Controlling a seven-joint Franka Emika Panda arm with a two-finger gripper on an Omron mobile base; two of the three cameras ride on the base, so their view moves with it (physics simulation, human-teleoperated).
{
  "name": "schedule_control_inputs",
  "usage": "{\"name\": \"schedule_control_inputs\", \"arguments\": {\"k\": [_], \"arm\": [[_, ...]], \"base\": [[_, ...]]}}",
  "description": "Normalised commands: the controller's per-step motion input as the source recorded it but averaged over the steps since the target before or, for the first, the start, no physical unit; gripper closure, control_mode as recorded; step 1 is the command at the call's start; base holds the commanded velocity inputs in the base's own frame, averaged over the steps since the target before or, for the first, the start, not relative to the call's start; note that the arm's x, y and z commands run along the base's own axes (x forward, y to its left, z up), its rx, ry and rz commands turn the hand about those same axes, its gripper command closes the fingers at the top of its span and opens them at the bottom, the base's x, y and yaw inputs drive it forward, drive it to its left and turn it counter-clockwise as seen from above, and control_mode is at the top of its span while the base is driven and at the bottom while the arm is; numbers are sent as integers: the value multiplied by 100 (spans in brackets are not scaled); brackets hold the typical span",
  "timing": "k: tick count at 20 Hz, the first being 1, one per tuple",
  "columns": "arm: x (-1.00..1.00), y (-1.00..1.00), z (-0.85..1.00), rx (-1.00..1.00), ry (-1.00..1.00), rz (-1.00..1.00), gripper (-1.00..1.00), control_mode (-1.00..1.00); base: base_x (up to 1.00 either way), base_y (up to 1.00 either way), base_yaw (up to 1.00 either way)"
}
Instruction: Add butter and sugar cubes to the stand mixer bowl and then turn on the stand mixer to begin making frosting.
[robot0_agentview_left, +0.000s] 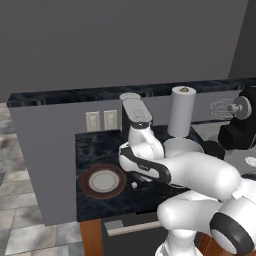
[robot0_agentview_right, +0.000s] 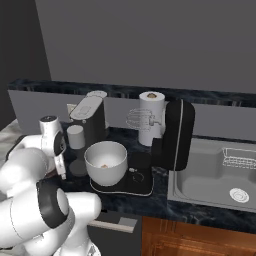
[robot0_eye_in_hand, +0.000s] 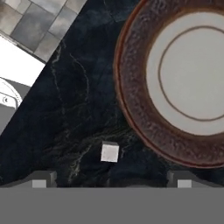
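Observation:
A small whitish sugar cube (robot0_eye_in_hand: 109, 152) lies on the dark counter beside the plate, just ahead of my gripper (robot0_eye_in_hand: 111, 181) and centred between its fingertips (robot0_eye_in_hand: 39, 180). The jaws stand wide open with nothing in them. From the left base view the same sugar cube (robot0_agentview_left: 134, 185) sits right of the plate, under my hand. The off-white stand mixer bowl (robot0_agentview_right: 105, 161) rests on the base of the black stand mixer (robot0_agentview_right: 176, 134), whose head is tilted up with the whisk (robot0_agentview_right: 140, 120) clear. A small tan bit (robot0_agentview_right: 104, 165) lies in the bowl's bottom. That is the butter.
A brown-rimmed white plate (robot0_eye_in_hand: 135, 109), also (robot0_agentview_left: 86, 187), lies bare at the counter's left. Behind stand a dark grey coffee machine (robot0_agentview_left: 136, 117), a paper towel roll (robot0_agentview_left: 181, 111) and a small grey cup (robot0_agentview_right: 76, 136). A sink (robot0_agentview_right: 200, 180) lies right of the mixer.

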Motion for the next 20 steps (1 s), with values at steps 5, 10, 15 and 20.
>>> {"name": "schedule_control_inputs", "arguments": {"k": [5,10,15,20], "arm": [[0,1,-27,2,0,13,-100,-100],[-8,3,-24,5,0,5,-100,-100],[-8,0,-3,0,0,0,-100,-100],[-1,-3,-1,0,0,0,-100,-100]], "base": [[0,0,0],[0,0,0],[0,0,0],[0,0,0]]}}
